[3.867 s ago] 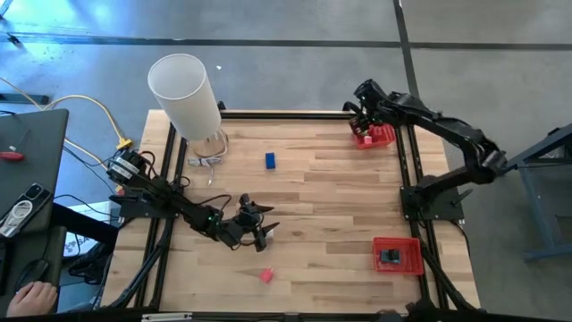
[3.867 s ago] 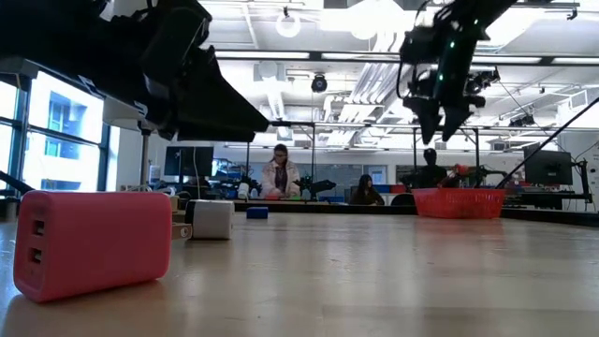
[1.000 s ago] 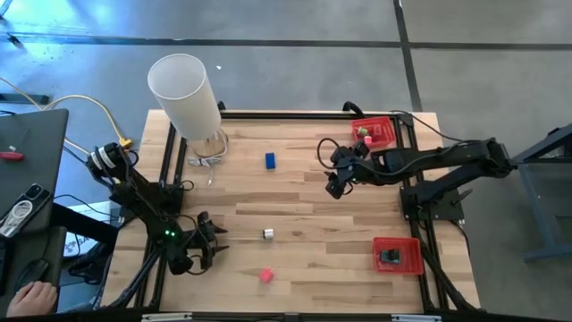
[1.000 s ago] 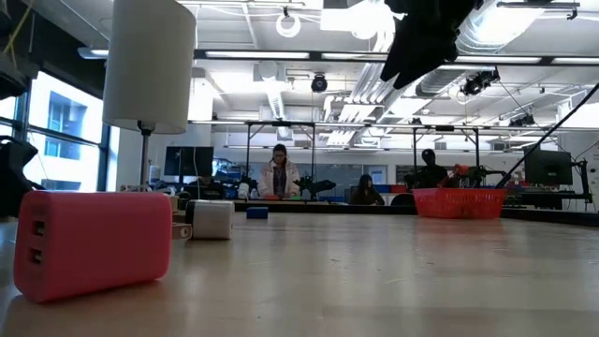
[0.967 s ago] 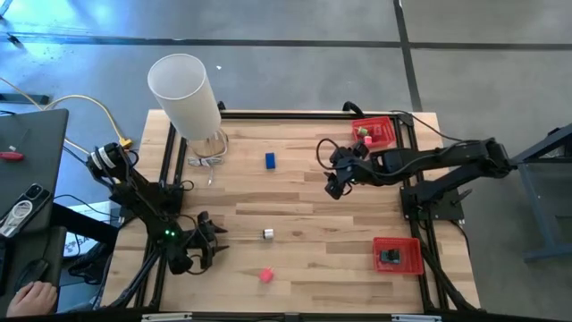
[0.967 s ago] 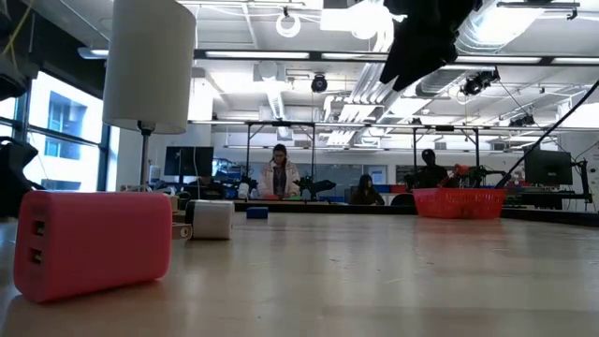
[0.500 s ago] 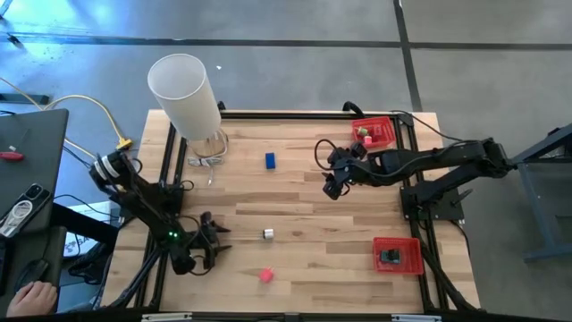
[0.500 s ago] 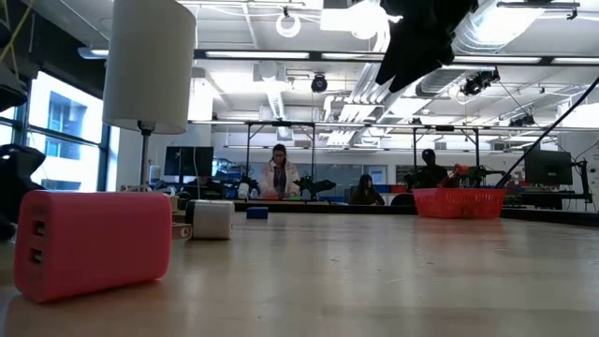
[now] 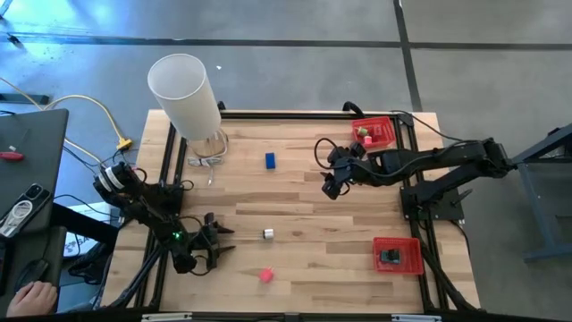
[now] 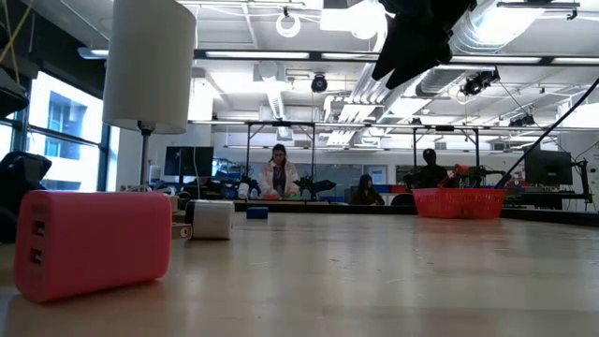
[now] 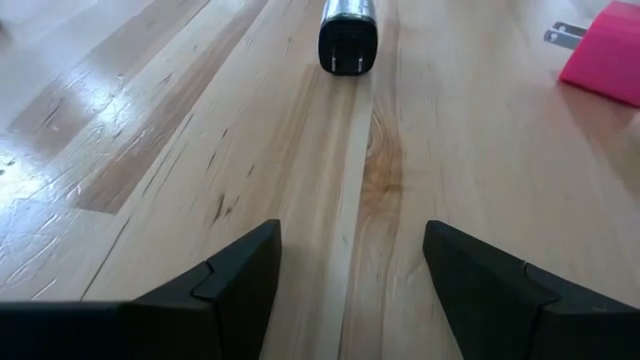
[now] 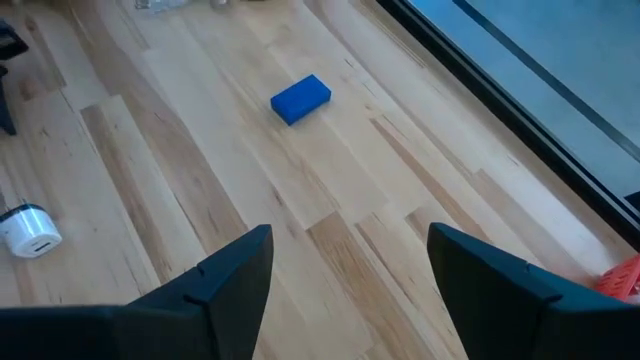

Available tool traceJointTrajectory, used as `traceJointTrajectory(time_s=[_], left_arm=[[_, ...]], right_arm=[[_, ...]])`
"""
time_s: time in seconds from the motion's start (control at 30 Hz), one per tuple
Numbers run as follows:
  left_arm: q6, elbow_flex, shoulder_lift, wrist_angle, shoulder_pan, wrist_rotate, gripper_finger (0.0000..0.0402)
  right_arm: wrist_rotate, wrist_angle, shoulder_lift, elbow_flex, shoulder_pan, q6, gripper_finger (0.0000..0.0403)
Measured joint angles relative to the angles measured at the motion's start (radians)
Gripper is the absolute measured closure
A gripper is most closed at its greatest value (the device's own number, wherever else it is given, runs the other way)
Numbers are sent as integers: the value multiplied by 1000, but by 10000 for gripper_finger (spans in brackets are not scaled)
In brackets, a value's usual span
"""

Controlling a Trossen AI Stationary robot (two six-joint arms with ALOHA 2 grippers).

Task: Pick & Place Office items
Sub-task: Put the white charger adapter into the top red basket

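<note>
The office items lie loose on the wooden table. A small white and silver piece (image 9: 267, 234) with a black end (image 11: 347, 40) rests just ahead of my left gripper (image 9: 218, 243), which is open and low near the table's front left; bare wood shows between its fingers (image 11: 350, 240). A pink piece (image 9: 266, 275) lies near the front edge. A blue block (image 9: 270, 160) lies toward the back. My right gripper (image 9: 329, 188) hangs open above the table's middle right, and its wrist view looks down on the blue block (image 12: 300, 99).
A tall white cylinder (image 9: 183, 94) stands at the back left corner. One red tray (image 9: 374, 132) with small pieces sits at the back right. Another red tray (image 9: 397, 255), holding a black piece, sits at the front right. People sit in the room behind (image 10: 279, 178).
My left gripper has sunk a little toward the table at the front left and stays open.
</note>
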Motion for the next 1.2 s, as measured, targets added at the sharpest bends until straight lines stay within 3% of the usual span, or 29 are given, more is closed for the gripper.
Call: traceJointTrajectory(time_s=[0.73,1.2], left_arm=[[127,-3,21,91,95,56,173],[215,-6,207,395,123,0,173]], right_arm=[[0,2,0,0,0,0,149],[0,6,0,0,0,0,149]])
